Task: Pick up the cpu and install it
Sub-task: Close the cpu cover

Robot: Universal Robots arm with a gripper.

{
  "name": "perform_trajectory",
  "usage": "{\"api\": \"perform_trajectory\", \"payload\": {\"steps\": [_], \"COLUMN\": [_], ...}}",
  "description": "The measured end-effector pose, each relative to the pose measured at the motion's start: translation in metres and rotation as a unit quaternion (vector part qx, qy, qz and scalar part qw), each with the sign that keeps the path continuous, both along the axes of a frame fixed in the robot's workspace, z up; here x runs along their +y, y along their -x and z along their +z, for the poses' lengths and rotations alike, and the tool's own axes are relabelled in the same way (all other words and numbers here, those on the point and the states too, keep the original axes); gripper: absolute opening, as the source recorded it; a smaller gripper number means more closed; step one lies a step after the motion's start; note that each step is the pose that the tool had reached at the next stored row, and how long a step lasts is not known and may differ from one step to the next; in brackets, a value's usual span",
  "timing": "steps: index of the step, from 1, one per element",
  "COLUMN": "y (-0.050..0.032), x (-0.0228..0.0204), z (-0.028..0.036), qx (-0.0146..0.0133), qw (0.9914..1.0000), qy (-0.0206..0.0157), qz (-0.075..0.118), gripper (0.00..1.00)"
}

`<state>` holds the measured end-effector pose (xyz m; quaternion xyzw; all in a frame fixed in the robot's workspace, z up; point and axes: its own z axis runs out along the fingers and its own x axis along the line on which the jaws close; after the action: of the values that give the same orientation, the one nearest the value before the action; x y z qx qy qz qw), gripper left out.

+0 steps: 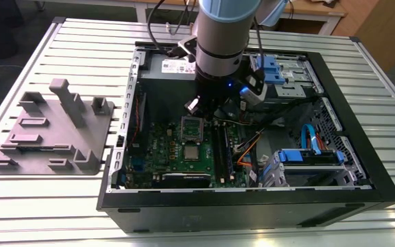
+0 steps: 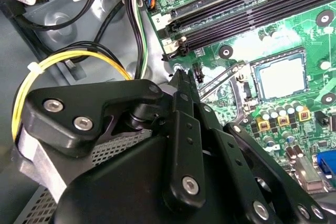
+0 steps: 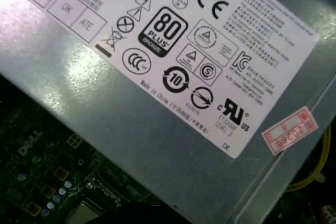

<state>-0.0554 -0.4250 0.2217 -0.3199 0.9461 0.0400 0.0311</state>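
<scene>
While the tool (image 1: 209,110) hangs low inside the case (image 1: 252,213), over the dark frame (image 1: 193,127) on the board (image 1: 160,138), we see its fingertips (image 2: 181,81) pressed together in the second wrist view, with nothing between them. The cpu (image 1: 192,153) lies flat on the board just beside that frame, apart from the tool, its silvery top bare. We judge the pick-up not yet made, so the approach is the step in hand, though we cannot tell whether the cpu already sits in its socket. A grasp from here would call for parted fingers, squared over the cpu, and a gentle descent clear of the frame and the slots (image 2: 252,11).
</scene>
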Motion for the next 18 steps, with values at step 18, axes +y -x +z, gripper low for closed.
{"api": "perform_trajectory", "payload": {"steps": [18], "y": [0.0032], "x": [-0.001], "z": [0.0068], "qx": [-0.0001], "qw": [0.99993], "qy": [0.0003], "qz": [0.012], "gripper": [0.1]}}
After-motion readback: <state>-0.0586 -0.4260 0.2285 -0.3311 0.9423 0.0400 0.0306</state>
